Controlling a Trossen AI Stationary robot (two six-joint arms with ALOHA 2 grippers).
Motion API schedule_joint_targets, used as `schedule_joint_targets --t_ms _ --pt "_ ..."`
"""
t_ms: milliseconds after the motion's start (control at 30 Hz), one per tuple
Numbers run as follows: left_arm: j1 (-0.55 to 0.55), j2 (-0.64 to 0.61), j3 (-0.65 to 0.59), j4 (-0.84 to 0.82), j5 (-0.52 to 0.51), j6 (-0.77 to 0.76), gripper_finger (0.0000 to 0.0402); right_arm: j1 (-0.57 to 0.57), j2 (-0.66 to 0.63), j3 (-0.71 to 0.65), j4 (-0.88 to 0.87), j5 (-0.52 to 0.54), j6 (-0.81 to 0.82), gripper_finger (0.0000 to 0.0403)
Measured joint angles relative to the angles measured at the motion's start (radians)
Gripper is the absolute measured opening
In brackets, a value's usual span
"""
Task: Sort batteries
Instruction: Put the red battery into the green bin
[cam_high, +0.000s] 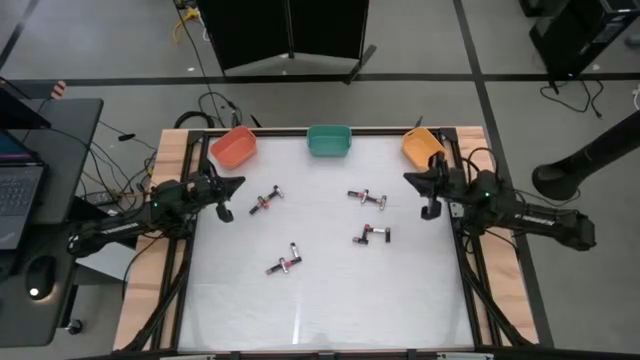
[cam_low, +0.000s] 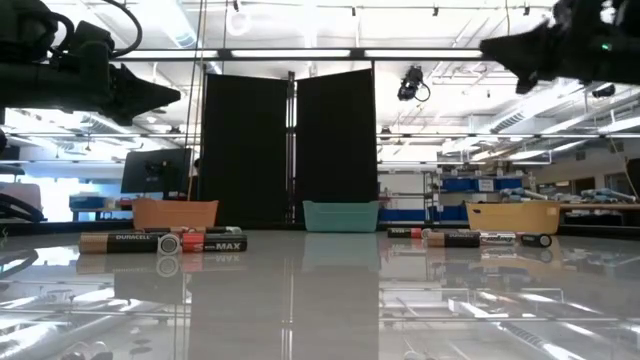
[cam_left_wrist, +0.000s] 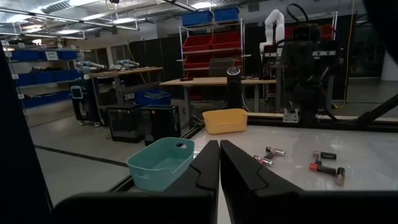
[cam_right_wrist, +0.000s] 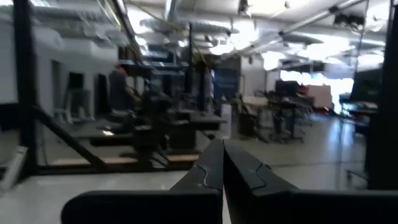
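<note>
Nearest the low camera, a battery (cam_low: 122, 241) reads DURACELL and its neighbour (cam_low: 215, 243) MAX. The batteries (cam_high: 283, 265) lie in four scattered clusters mid-tabletop (cam_high: 320, 300), between and well apart from my end effectors. My left end effector (cam_high: 226, 211) and right end effector (cam_high: 431, 211) hover closed and empty at opposite edges.

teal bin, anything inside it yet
From the left wrist view the teal bin looks empty as far as its inside shows; the near wall hides part of the floor.
</note>
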Motion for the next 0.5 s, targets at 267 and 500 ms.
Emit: schedule_joint_targets --t_ms 267,500 --pt "0.0 0.0 0.0 0.001 0.0 0.0 0.0023 0.033 0.314 0.255 -0.167 0.075 -0.037 0.0006" --pt "0.0 0.0 0.0 0.038 0.0 0.0 0.0023 0.033 0.576 0.457 -0.274 0.131 -0.03 0.0012"
